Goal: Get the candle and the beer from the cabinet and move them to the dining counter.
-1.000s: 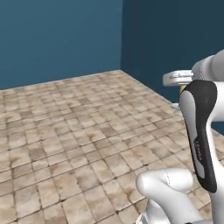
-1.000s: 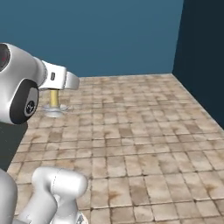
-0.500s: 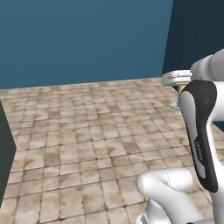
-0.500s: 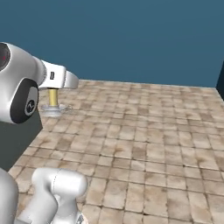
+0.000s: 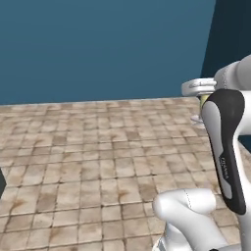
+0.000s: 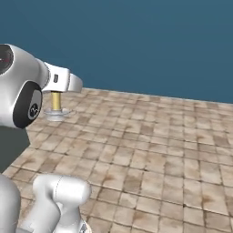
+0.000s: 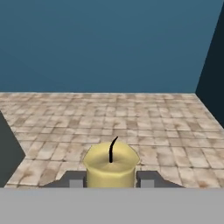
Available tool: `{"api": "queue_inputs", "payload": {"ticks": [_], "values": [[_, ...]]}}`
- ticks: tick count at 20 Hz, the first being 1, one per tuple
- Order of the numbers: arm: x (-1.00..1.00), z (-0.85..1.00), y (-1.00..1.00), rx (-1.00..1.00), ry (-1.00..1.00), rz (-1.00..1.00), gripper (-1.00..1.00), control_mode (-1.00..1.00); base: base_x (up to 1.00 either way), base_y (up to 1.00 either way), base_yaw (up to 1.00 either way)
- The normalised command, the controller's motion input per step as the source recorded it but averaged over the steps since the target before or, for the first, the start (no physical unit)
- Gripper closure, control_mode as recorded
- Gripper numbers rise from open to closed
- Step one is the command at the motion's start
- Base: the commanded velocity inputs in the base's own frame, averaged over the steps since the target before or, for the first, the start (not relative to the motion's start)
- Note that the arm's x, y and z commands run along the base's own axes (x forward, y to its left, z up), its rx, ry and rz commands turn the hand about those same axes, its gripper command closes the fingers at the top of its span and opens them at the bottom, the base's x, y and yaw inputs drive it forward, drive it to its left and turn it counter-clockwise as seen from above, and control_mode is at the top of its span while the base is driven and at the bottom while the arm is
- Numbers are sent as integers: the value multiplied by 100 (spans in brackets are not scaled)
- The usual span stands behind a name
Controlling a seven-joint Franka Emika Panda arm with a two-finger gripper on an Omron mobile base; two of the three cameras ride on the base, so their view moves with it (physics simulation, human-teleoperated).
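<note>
In the left base view, the tiled floor stretches to a blue wall, and a dark wall edge stands at the right; a moment ago that dark corner sat further left and a dark edge showed at the lower left more fully, so the whole picture has slid, which I take as the base turning rather than anything in the room moving; at the right, a sliver of the candle peeps out between the white hand and the dark forearm cover, with its clear dish just below.

In the right base view, the candle hangs under the white hand, its pale-yellow stick upright and its round clear holder beneath it, well above the floor; the blue wall now spans the back where a dark corner stood at the right half a second ago.

In the hand view, the gripper has its two dark tips pressed one on each side of the candle's stick, wick uppermost; the fingers are part closed and clamped on the wax.

My reading: the candle is out of the cabinet and riding with the arm; the base is swinging round toward the dining counter; the beer remains to be fetched.
</note>
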Motion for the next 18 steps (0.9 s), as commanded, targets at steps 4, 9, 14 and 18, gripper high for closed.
{"api": "queue_inputs", "payload": {"ticks": [4,9,14,18], "values": [[0,0,0,0,0,0,100,100,100,-1,0],[0,0,0,0,0,0,100,100,100,0,0],[0,0,0,0,0,0,100,100,100,0,0],[0,0,0,0,0,0,100,100,100,0,1]]}}
